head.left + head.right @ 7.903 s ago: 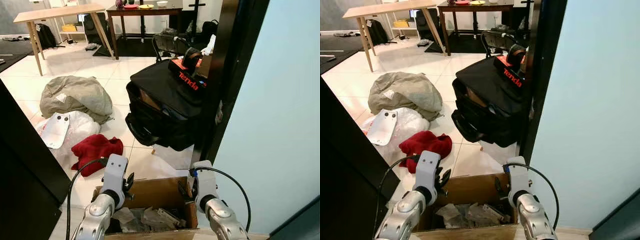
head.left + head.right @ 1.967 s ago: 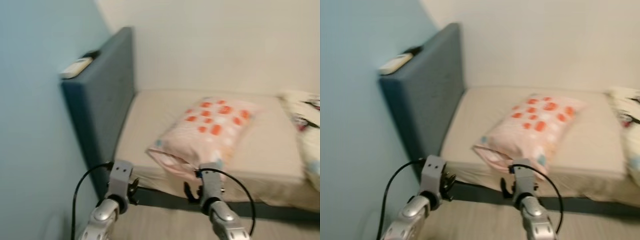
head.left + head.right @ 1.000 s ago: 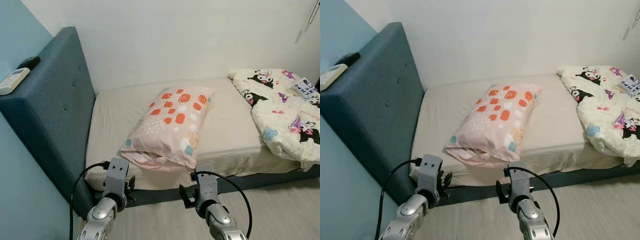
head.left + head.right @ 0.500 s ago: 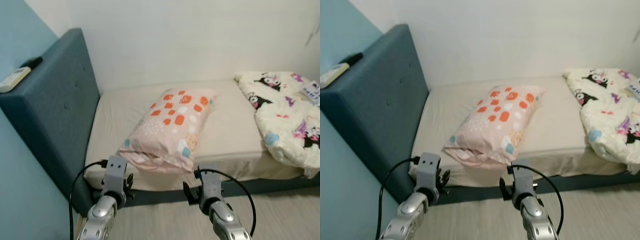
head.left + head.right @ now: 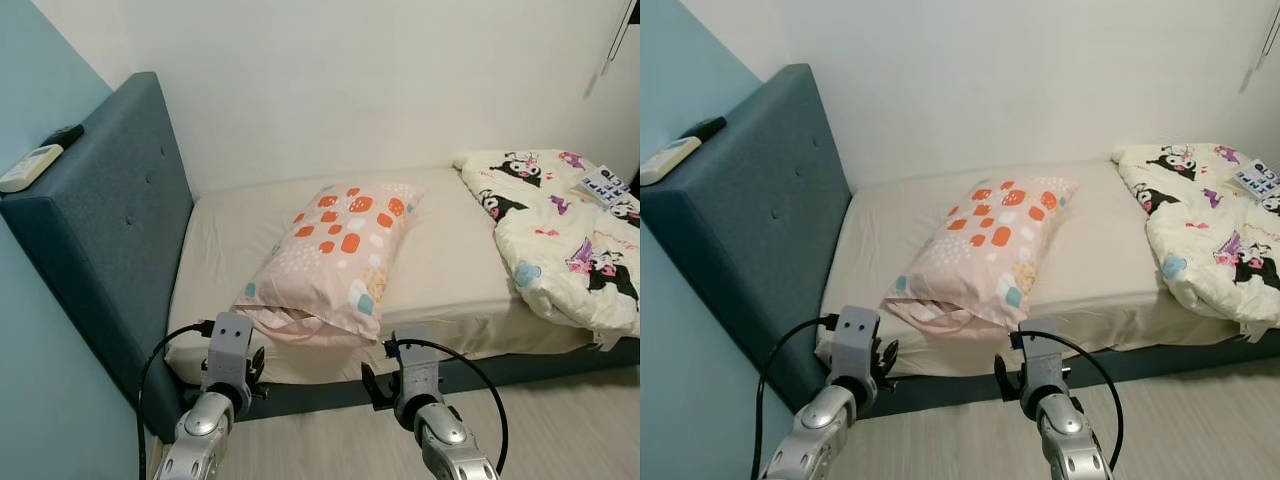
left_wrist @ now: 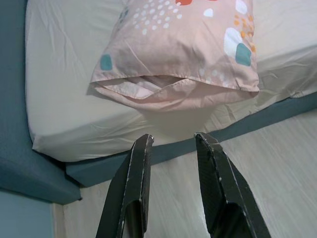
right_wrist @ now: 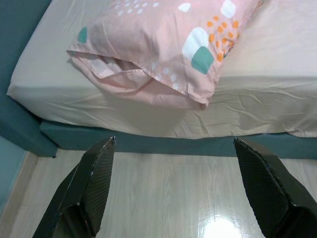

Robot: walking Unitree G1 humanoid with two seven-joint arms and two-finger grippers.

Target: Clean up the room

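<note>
I stand at the side of a bed [image 5: 455,270], its beige fitted sheet stretched over the mattress and a dark teal base showing below the edge. At my left the tall, tufted teal headboard [image 5: 110,250] rises against a pale blue wall; the wall behind the bed is white. Pale wood-look floor [image 5: 1200,420] runs beneath me.

Over the right part of the bed lies a rumpled cream comforter [image 5: 560,235] printed with cartoon characters, and a small printed card or booklet [image 5: 603,185] rests on top of it near the far right. In the middle of the mattress a pink pillow [image 5: 335,255] with orange, white and teal spots lies at an angle, its open end at the near edge of the bed, close in front of me.

On top of the headboard sit a white remote control [image 5: 30,167] and, just beyond it, a black remote [image 5: 62,135].

My left pincer [image 6: 172,141] hangs above the floor just short of the bed edge, below the pillow's open end, its fingers parted a little and empty. My right pincer [image 7: 173,144] is level with it, near the same edge, fingers spread wide with nothing between them.
</note>
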